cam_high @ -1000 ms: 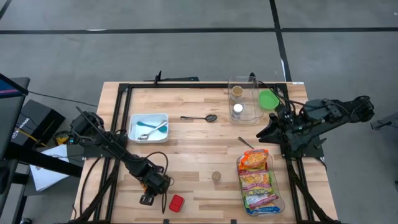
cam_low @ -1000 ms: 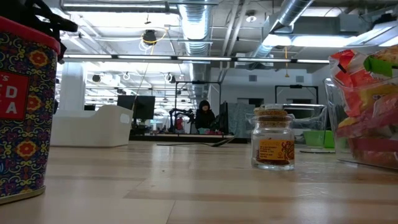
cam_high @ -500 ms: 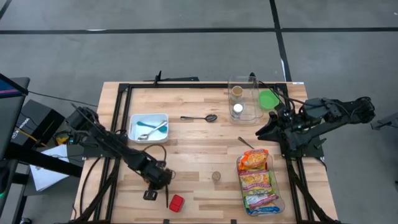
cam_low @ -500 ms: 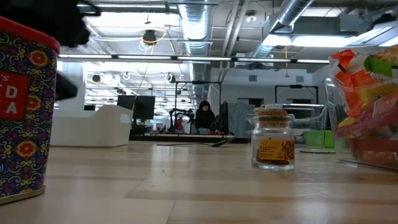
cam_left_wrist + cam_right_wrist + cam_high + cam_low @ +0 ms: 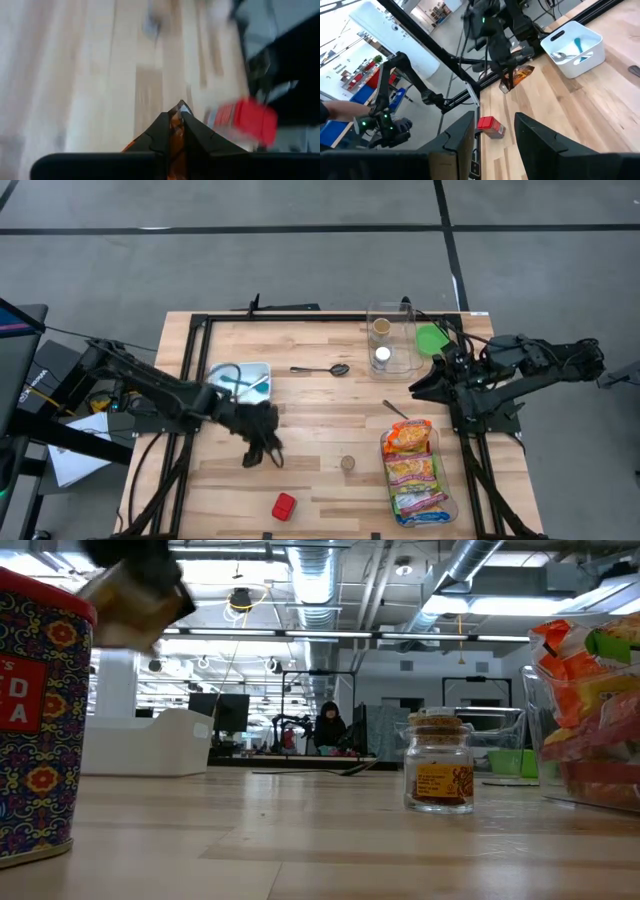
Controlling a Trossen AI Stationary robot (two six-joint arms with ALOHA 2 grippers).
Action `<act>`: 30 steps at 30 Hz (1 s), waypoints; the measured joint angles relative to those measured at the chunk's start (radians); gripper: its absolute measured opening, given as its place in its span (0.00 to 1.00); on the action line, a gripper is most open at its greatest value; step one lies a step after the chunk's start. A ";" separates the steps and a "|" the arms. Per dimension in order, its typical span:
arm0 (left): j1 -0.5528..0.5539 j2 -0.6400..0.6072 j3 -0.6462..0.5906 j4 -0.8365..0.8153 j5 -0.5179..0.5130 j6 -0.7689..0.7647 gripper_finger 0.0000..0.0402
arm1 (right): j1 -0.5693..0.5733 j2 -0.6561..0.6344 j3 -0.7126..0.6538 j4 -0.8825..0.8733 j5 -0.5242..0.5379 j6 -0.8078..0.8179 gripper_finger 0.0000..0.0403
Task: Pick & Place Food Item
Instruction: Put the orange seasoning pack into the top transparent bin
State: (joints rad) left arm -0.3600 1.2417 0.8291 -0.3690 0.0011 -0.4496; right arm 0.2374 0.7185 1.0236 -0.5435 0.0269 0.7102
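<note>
A small orange packet (image 5: 174, 131) is pinched by its thin edge in the closed jaws of the left gripper (image 5: 262, 442). It is held up above the counter (image 5: 320, 405), near the middle of the left half. The right gripper (image 5: 428, 388) is kept at the right side, near the clear bin (image 5: 392, 340); its jaws are partly open and nothing is held in them.

The packet could be dropped, since only a thin edge is pinched. A quick swing could shake it loose. It could also be knocked against the white tray (image 5: 238, 385) if it is carried too low. The red box (image 5: 284, 505) is left standing near the front edge. The small jar (image 5: 347, 463) and the snack bags (image 5: 413, 470) could be bumped too.

One second ago the left gripper was low at the front edge, just beside the red box, and its jaws were wider. Now it has been lifted and moved toward the middle. The right arm has hardly been moved.
</note>
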 joint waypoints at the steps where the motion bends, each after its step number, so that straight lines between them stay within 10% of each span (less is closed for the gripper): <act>1: 0.023 -0.016 0.000 0.033 0.012 0.009 0.05 | -0.003 0.000 0.000 0.002 0.000 -0.004 0.33; 15: 0.339 -0.076 0.002 0.910 0.279 -0.033 0.05 | -0.167 0.123 0.000 0.177 -0.037 -0.279 0.33; 30: 0.414 0.052 0.003 1.639 0.312 -0.081 0.05 | -0.445 0.471 0.000 0.820 -0.474 -0.140 0.33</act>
State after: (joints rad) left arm 0.0539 1.2936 0.8321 1.2699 0.3126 -0.5309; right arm -0.2071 1.1899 1.0235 0.2765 -0.4469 0.5698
